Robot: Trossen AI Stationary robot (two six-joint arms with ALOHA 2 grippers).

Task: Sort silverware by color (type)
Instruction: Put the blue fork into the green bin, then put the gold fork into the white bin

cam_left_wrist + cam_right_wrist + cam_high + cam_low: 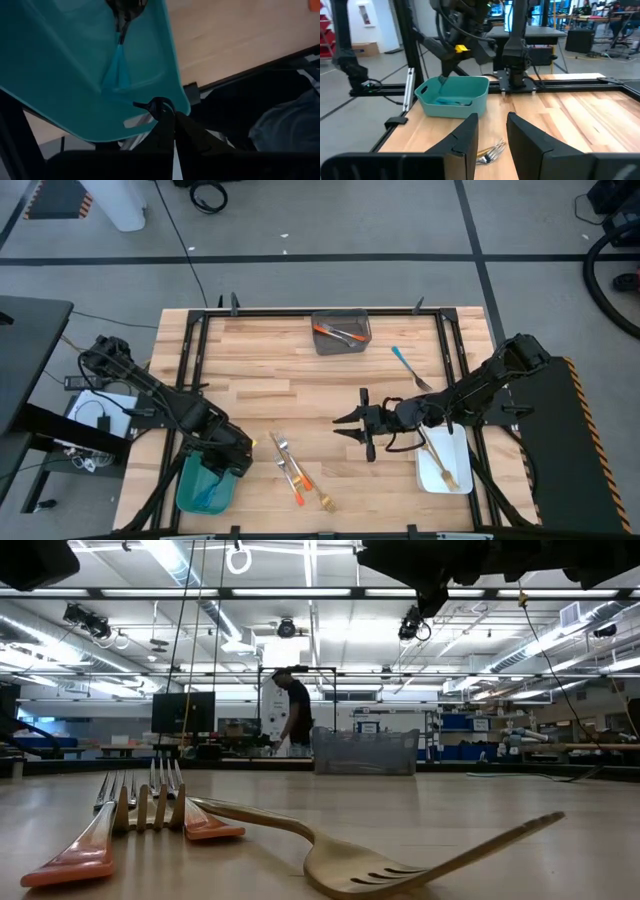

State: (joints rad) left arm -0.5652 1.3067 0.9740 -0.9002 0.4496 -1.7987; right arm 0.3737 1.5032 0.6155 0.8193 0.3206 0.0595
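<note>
A loose cluster of silverware (295,470) lies near the table's near edge: orange-handled pieces (70,855) and gold forks (400,865). One blue-handled fork (410,368) lies alone toward the far right. My left gripper (235,455) hangs shut above the teal bin (205,485), where a blue-handled piece (119,65) lies. My right gripper (355,425) hovers open over the table's middle, pointing toward the table's left, just right of the cluster. Gold forks (490,152) show below its fingers (470,135).
A grey bin (340,332) at the far edge holds orange-handled pieces. A white bin (443,460) at the near right holds gold pieces. Black frame rails (195,360) run along the table's sides. A person (295,715) stands in the room beyond.
</note>
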